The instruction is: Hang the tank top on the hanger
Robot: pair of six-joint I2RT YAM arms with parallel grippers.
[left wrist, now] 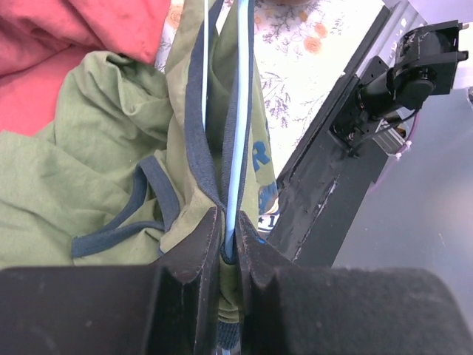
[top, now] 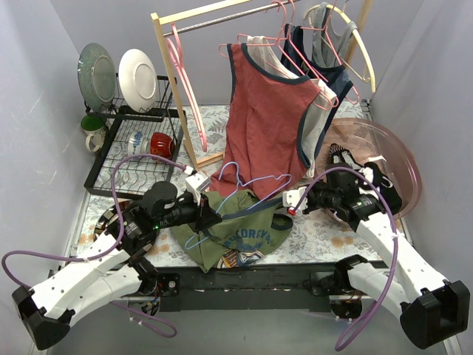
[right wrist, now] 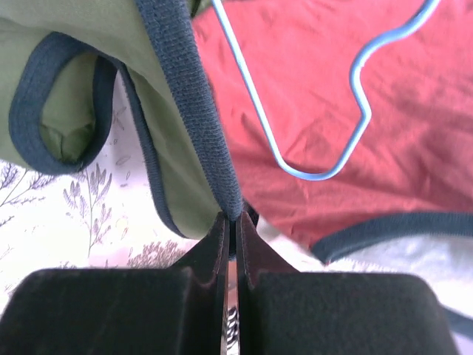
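Observation:
The olive-green tank top (top: 238,235) lies crumpled on the floral table between the arms, with its chest print facing up. The light-blue wire hanger (top: 260,180) rests over it with its hook toward the back. My left gripper (top: 210,217) is shut on the hanger wire (left wrist: 240,111) together with a fold of the tank top (left wrist: 89,148); in the left wrist view, my left gripper (left wrist: 230,231) has the wire between its jaws. My right gripper (top: 290,201) is shut on the tank top's navy trim (right wrist: 199,111). In the right wrist view, my right gripper (right wrist: 231,220) is below the hanger's shoulder end.
A rust-red tank top (top: 266,118) hangs from a wooden rack (top: 171,81) among pink hangers just behind. A dish rack (top: 133,148) with plates and mugs stands back left. A pink basin (top: 399,159) sits at the right. The black base rail (top: 244,279) runs along the near edge.

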